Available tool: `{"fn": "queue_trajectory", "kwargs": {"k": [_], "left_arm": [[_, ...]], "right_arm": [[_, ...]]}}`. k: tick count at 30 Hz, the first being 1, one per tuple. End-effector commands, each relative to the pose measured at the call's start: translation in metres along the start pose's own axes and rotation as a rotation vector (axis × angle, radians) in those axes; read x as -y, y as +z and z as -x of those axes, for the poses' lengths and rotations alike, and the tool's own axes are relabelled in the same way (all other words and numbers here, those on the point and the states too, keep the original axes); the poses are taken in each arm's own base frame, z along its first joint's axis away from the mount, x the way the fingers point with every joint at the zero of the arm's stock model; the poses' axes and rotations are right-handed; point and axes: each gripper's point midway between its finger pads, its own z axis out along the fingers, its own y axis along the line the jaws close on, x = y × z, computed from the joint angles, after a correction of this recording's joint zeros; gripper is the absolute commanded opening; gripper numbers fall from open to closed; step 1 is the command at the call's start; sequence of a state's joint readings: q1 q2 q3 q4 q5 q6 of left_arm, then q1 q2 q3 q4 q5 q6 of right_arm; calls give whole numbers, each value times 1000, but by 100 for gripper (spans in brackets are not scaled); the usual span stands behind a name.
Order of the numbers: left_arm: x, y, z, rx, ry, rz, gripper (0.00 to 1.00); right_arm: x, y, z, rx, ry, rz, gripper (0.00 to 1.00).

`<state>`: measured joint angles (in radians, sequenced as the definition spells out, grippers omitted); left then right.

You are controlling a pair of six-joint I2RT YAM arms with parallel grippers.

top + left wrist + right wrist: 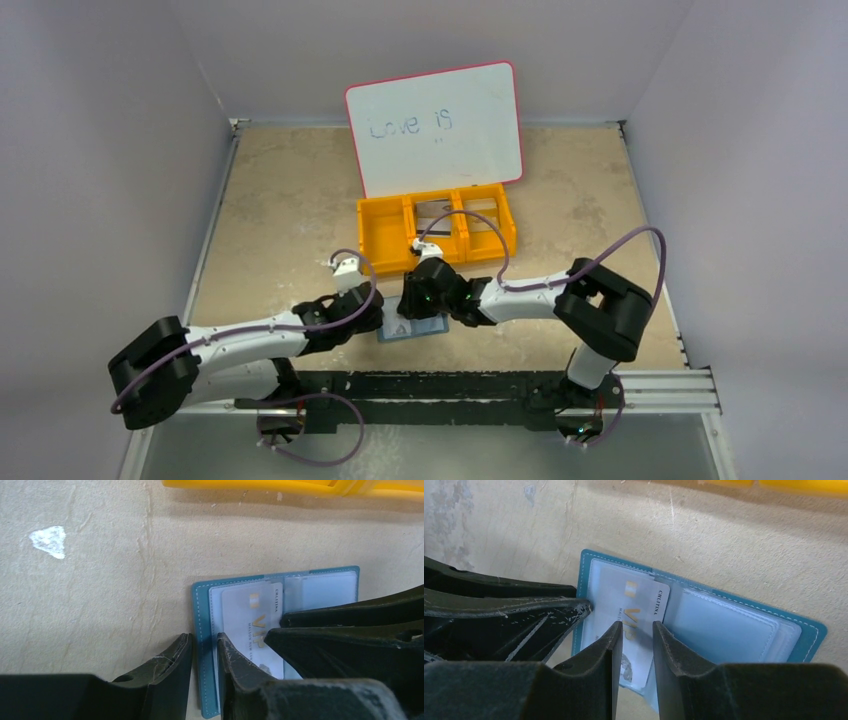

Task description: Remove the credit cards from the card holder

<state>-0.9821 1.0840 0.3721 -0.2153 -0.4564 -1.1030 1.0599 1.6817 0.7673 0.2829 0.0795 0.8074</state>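
Right claw (636, 627) points tips-down onto the card (644, 605), jaws part-way apart and released, not clenched on it; the card shows in the gap. Its long axis runs straight away from this claw, and it seems partly out of its pocket in the holder (724, 625), which lies open and flat on the worktop (749, 555). Left claw (204, 637), also released, straddles the holder's edge just beside it, likely pinning it. Both arms reach low, converging.
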Motion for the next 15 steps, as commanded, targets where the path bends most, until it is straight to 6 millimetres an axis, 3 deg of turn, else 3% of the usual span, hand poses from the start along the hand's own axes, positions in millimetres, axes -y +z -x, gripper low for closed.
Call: {"fn": "queue_trajectory", "kwargs": {"k": [1, 7, 15], "left_arm": [[10, 4, 0, -9, 16, -30, 21], [7, 10, -6, -28, 38, -10, 13], [0, 11, -10, -33, 49, 7, 0]], "right_arm": [[17, -1, 1, -8, 13, -109, 32], [25, -5, 8, 23, -7, -183, 34], [28, -8, -6, -24, 38, -183, 35]]}}
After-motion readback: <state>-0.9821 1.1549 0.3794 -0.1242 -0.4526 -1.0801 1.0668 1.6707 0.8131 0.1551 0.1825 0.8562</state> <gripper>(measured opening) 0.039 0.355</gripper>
